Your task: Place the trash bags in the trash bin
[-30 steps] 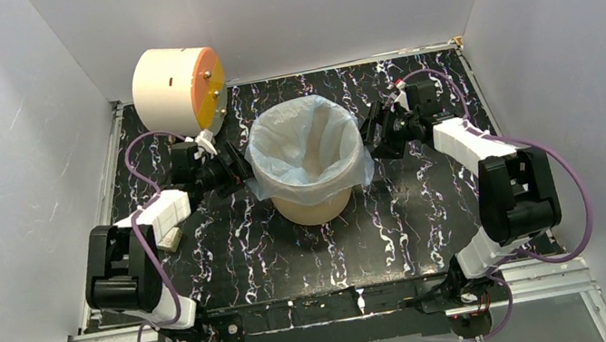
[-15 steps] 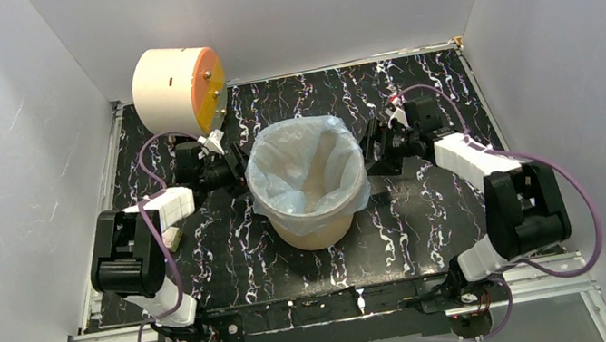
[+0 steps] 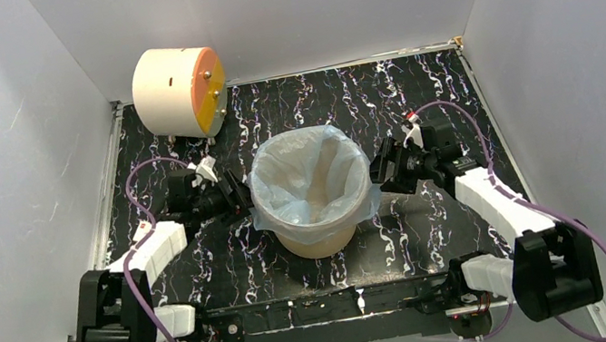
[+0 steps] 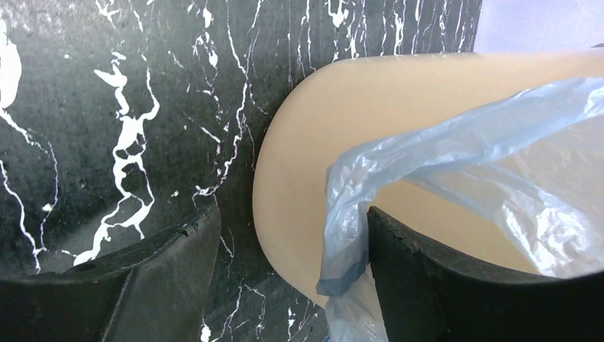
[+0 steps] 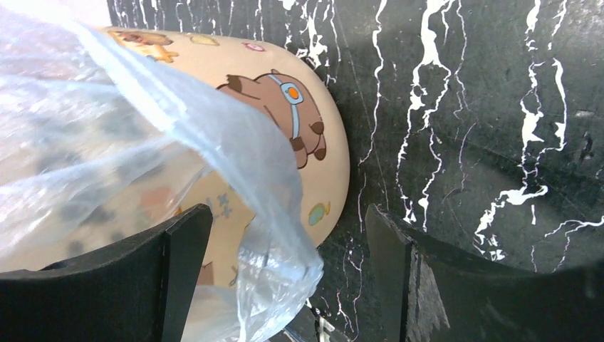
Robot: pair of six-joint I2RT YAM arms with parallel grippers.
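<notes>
The tan trash bin [image 3: 321, 240] stands mid-table. The pale blue trash bag [image 3: 310, 179] lines it, its edge folded out over the rim. My left gripper [image 3: 236, 202] is open at the bin's left side. In the left wrist view the bag's hem [image 4: 356, 235] hangs between the fingers against the right one, beside the bin wall [image 4: 313, 142], and the gripper [image 4: 292, 285] is open. My right gripper [image 3: 379, 175] is open at the bin's right side. In the right wrist view a bag fold [image 5: 278, 249] hangs between its open fingers [image 5: 288, 281], by the bin's cartoon-printed wall [image 5: 324, 142].
A cream drum with an orange face [image 3: 176, 90] lies at the back left. White walls enclose the black marbled table [image 3: 415, 89] on three sides. A metal rail [image 3: 339, 305] runs along the near edge by the arm bases.
Both grippers have moved toward the near edge along the bin's sides. The bag's edge sits lower around the rim, and both arms have folded back toward the near edge.
</notes>
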